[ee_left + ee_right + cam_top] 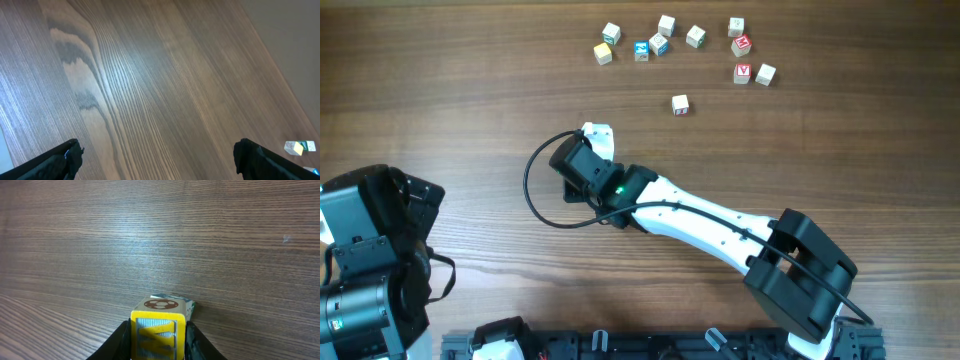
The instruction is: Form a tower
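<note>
In the right wrist view my right gripper (158, 332) is shut on a wooden cube (159, 311) that has a yellow-framed letter face and a brown football on its top. Just behind and under it, the whitish-green corner of a lower cube (189, 310) peeks out. Whether the two touch I cannot tell. In the overhead view the tower (597, 132) is hidden under the right gripper (590, 143), left of the table's middle. My left gripper (160, 160) is open over bare wood, far from the tower.
Several loose cubes lie scattered along the far side of the table, from one (604, 53) on the left to one (765, 74) on the right. A single cube (680, 104) sits nearer. The left arm (365, 260) stands at the lower left corner.
</note>
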You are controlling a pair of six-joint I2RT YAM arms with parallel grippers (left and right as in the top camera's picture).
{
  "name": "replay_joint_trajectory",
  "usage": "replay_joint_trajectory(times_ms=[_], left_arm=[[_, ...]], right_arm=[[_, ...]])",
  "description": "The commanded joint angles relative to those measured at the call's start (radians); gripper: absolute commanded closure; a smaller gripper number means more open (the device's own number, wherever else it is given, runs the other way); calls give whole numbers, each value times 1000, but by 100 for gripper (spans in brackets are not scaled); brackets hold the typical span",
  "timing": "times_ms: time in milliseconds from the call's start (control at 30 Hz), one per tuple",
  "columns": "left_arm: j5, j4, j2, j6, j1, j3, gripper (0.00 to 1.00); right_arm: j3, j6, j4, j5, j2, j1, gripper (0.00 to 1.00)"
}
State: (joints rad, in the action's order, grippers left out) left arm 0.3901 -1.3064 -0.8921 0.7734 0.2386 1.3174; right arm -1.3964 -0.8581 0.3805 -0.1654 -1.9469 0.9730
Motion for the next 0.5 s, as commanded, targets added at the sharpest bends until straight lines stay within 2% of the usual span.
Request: replay_joint_trajectory(times_ms=[0,233,333,400,467], left_arm=[[-8,0,-1,13,5,-6,0],[-8,0,-1,13,5,-6,0],[-8,0,-1,13,5,-6,0],[-8,0,-1,13,-4,-6,0],[-8,0,-1,13,-26,-6,0]], right_arm=[[2,21,-2,-10,-14,6,67],[2,21,-3,-2,-14,6,59],[2,25,-6,-3,-14,6,46],[2,48,-29,-3,-14,6,25],[0,50,-37,-3,-8,6,13]])
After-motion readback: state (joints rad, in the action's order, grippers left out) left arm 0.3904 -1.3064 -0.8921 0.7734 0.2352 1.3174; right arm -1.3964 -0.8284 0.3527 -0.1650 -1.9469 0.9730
